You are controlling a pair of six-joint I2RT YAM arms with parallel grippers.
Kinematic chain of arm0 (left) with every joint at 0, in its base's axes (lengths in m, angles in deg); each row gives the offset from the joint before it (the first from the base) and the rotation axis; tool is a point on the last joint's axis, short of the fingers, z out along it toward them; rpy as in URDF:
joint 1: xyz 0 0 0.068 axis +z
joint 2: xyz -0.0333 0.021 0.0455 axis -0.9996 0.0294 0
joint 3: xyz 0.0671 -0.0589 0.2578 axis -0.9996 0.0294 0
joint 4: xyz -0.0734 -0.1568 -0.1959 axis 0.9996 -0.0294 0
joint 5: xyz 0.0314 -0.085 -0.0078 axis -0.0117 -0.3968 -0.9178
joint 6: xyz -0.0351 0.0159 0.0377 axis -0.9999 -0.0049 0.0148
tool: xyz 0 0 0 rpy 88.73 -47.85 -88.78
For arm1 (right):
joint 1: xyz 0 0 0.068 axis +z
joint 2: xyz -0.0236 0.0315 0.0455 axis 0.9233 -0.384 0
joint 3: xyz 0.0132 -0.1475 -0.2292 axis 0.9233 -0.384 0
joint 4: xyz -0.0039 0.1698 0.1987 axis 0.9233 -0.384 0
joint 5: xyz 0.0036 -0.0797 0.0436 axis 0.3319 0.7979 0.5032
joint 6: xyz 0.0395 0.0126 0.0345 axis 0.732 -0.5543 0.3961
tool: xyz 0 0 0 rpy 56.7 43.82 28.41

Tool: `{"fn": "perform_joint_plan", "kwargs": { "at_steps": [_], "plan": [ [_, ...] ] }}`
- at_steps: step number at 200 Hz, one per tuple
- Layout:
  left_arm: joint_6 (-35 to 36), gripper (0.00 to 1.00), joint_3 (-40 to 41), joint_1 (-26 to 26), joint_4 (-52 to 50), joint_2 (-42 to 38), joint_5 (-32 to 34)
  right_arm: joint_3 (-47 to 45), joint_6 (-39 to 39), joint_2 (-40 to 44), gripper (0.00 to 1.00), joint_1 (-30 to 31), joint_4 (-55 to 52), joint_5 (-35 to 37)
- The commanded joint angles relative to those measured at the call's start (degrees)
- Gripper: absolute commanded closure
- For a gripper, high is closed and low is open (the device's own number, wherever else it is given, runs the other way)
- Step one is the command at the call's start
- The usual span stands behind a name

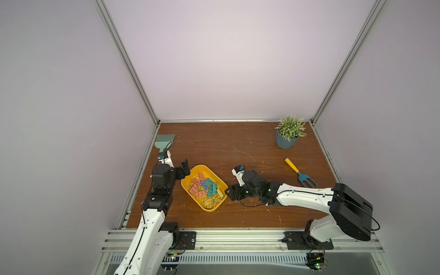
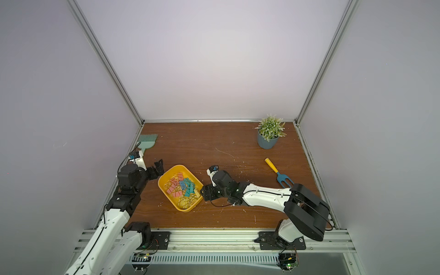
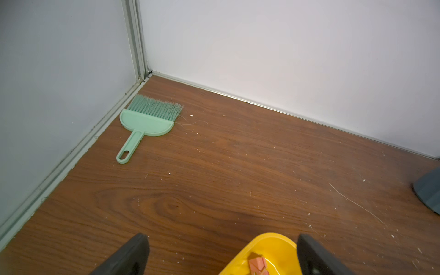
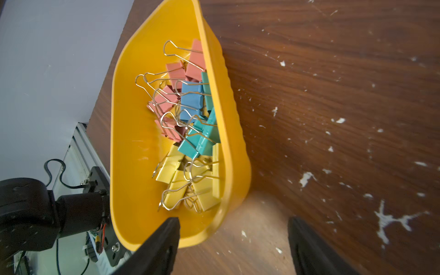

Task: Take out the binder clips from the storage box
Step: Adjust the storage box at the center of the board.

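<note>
The yellow storage box [image 1: 200, 169] [image 2: 177, 169] lies slantwise on the wooden table, left of centre in both top views. Pink, teal-blue and yellow binder clips [image 1: 206, 188] [image 2: 182, 187] [image 4: 192, 114] are heaped inside it. My left gripper [image 1: 184, 167] [image 3: 222, 238] is open at the box's far left corner. That corner of the box [image 3: 269, 245], holding a pink clip [image 3: 257, 264], shows close to one finger. My right gripper [image 1: 229, 191] [image 4: 233, 221] is open at the near right end of the box [image 4: 133, 142]. One of its fingers is over the inside and the other over the table.
A mint-green hand brush [image 1: 165, 140] [image 3: 147, 121] lies by the left wall at the back. A potted plant [image 1: 287, 140] stands in the back right corner. A yellow-handled blue garden fork [image 1: 300, 175] lies on the right. White specks dot the wood.
</note>
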Motion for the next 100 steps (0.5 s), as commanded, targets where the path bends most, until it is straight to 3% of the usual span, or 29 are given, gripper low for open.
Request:
{"fn": "perform_joint_plan", "kwargs": {
  "at_steps": [1, 42, 100],
  "plan": [
    [2.2, 0.0, 2.6, 0.6, 4.3, -5.2, 0.5, 4.1, 0.4, -1.4, 0.22, 1.0, -0.8, 2.0],
    [3.5, 0.0, 1.4, 0.6, 4.6, -4.6, -3.1, 8.9, -1.4, -4.5, 0.21, 1.0, -5.6, 2.3],
    [-0.3, 0.0, -0.7, 0.6, 2.2, 0.7, 1.7, 12.3, -2.5, -7.8, 0.22, 1.3, -8.6, 1.7]
  ]
}}
